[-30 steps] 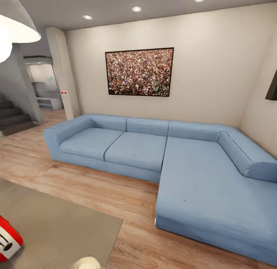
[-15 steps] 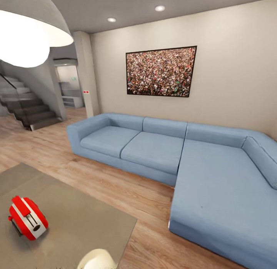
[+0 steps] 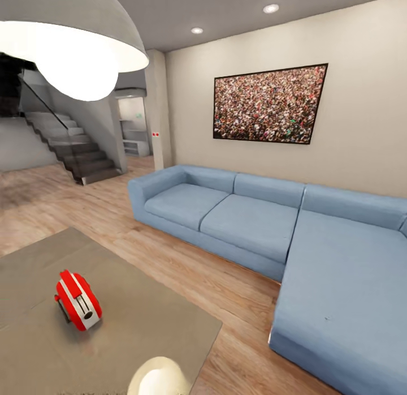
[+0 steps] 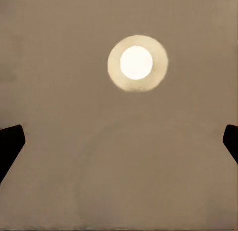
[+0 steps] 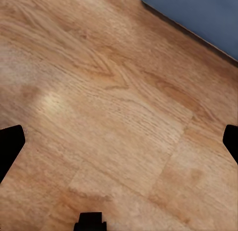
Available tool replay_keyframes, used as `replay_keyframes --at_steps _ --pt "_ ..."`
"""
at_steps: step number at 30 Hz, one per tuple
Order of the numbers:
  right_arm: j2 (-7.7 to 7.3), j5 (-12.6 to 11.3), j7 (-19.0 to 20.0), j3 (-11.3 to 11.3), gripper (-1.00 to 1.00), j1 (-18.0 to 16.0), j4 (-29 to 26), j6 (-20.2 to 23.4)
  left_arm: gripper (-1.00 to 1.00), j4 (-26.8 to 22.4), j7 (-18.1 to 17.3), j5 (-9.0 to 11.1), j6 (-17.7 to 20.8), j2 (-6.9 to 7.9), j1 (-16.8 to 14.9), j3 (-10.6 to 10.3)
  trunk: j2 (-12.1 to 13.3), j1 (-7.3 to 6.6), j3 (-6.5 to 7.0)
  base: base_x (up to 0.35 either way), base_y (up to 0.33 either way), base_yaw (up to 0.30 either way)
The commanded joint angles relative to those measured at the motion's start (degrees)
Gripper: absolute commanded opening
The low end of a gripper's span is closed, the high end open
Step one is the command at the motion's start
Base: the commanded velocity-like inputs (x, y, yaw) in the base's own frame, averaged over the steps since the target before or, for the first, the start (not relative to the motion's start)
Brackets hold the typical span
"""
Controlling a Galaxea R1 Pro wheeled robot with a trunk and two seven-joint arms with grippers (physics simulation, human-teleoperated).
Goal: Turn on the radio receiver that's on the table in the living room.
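- Left gripper (image 4: 119,141) of mine is spread wide above the grey table (image 4: 59,67)
- Right gripper (image 5: 119,144) is spread too, above the wood floor (image 5: 99,92)
- Radio receiver (image 3: 78,300) lies on the table, apart from both

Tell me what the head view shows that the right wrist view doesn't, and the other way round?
Head view alone: the red radio receiver lying on the grey table, a framed speckled picture on the wall, a pendant lamp and stairs.

Right wrist view alone: the dark fingertips of the right tool, spread wide at the picture's edges over bare floor.

Both share: the wood-plank floor and part of the blue sofa.
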Motion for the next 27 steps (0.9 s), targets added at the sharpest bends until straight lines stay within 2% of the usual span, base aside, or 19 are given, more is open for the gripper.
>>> replay_keyframes --at_steps 1,27 --pt "0.00 0.03 0.00 0.01 1.00 0.00 0.00 -0.03 1.00 0.00 0.00 0.00 0.00 0.00 0.00 0.00 0.00 0.00 0.00 0.000 0.000 0.295" --pt "0.00 0.08 -0.02 -0.02 1.00 0.00 0.00 -0.09 1.00 0.00 0.00 0.00 0.00 -0.04 0.01 0.00 0.00 0.00 0.00 0.000 0.000 0.295"
